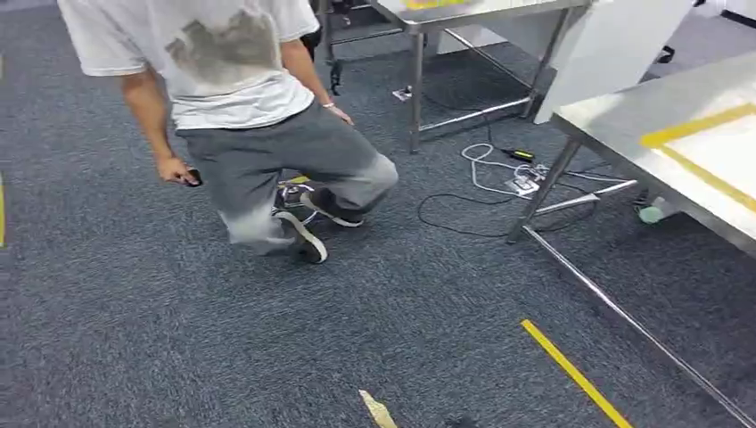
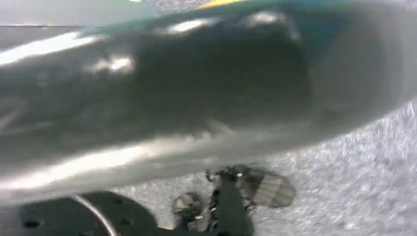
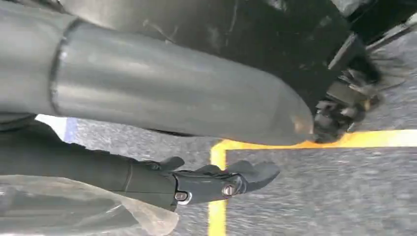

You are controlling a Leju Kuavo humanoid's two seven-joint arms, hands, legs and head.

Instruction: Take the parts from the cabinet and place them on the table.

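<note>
The room is evenly and fairly brightly lit from overhead. From the head view the grey carpet (image 1: 134, 312) shows almost no hard shadow; only a faint dark patch sits under the person (image 1: 241, 107), whose legs smear with motion blur. The steel desk (image 1: 624, 111) top on the right glares pale, nearly washed out. The left wrist view is heavily blurred and streaked, with soft white highlights running along a dark rounded surface. The right wrist view is sharper: the fingers (image 3: 246, 174) are fairly crisp, the carpet behind them slightly streaked.
</note>
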